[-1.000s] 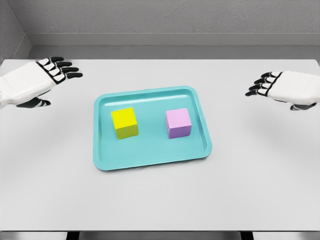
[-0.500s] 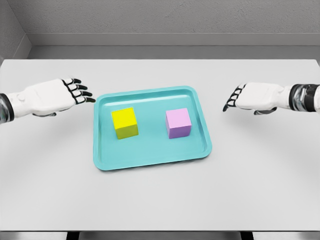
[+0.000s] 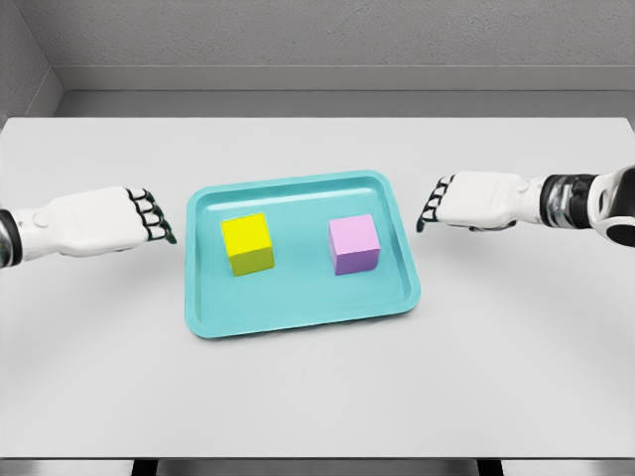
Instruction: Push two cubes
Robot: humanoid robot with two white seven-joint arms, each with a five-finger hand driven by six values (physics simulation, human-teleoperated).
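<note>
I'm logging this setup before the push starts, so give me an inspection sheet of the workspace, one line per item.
Surface: white table, flat and bare around the tray.
Job's things: yellow cube and pink cube sit apart on a teal tray, yellow on the left.
Clutter: nothing seen.
Grippers: left hand is outside the tray's left edge, right hand outside its right edge; both have bent fingers, hold nothing and touch no cube.
Cables: nothing seen.
Surroundings: grey wall behind the table.

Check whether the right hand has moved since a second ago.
Yes. The right hand has moved inward toward the teal tray, its fingers now just outside the right rim.
</note>
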